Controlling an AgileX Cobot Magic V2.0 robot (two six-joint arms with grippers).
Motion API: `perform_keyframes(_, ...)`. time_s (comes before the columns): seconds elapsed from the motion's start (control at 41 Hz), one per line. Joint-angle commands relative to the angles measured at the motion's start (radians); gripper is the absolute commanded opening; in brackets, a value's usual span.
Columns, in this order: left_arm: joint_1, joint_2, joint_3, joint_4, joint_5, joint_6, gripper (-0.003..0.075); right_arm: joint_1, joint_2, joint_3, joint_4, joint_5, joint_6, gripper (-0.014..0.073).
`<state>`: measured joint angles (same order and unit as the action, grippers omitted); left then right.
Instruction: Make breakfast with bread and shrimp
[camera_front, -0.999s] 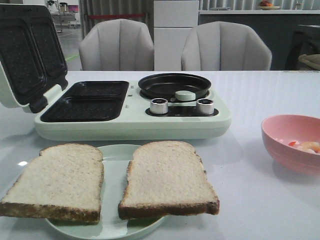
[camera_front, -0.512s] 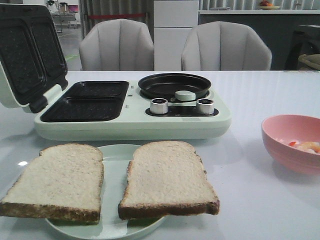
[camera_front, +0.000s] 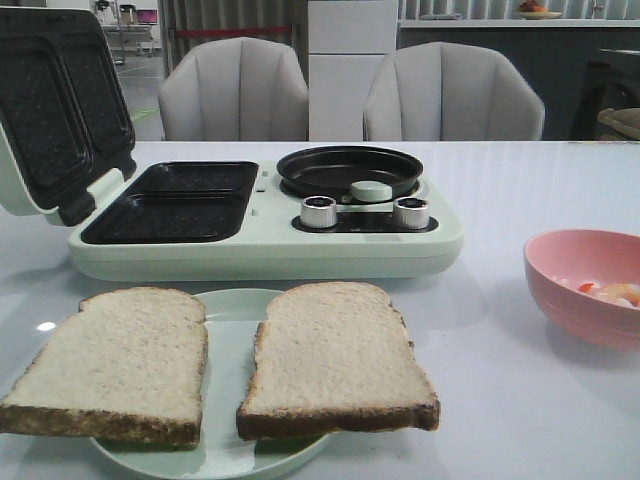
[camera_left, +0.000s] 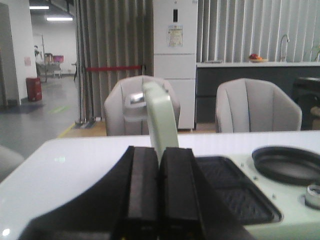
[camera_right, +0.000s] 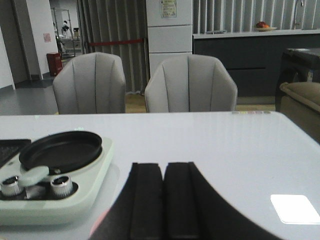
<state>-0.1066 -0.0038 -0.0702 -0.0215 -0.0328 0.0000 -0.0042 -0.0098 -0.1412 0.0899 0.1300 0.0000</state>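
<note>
Bread (camera_front: 230, 365) slices side by side on plate (camera_front: 228, 320), shrimp (camera_front: 612, 292) in pink bowl (camera_front: 560, 290)

Soft, even indoor light, faint tabletop (camera_front: 520, 200) glare.

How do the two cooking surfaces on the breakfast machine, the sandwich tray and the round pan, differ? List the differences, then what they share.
The sandwich tray is rectangular and split into two compartments; the round pan is a single circular dish. The tray has a hinged lid standing open above it; the pan has none. The tray sits on the machine's left, the pan on its right behind two knobs. Both are black and empty.
</note>
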Motion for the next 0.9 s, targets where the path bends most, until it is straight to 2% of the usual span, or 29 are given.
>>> perform_keyframes(0.0,0.001,-0.010,-0.143,-0.004,-0.057,-0.011,0.0099,-0.005,0.010,-0.145,-0.004,0.010,-0.007,0.0007)
perform_keyframes(0.219,0.001,0.105,-0.383,-0.006,0.161,-0.011,0.0099,-0.005,0.187,-0.400,-0.004,0.252,-0.007,0.0007)
perform_keyframes(0.39,0.001,0.238,-0.524,-0.006,0.374,-0.011,0.0099,-0.005,0.331,-0.499,-0.004,0.371,-0.007,0.0007)
perform_keyframes(0.658,0.001,0.376,-0.497,-0.008,0.551,-0.011,0.0099,-0.005,0.472,-0.490,-0.004,0.458,-0.007,0.0007)
perform_keyframes(0.877,0.001,0.436,-0.446,-0.017,0.561,-0.011,0.0100,-0.005,0.545,-0.432,-0.007,0.454,-0.007,0.0019)
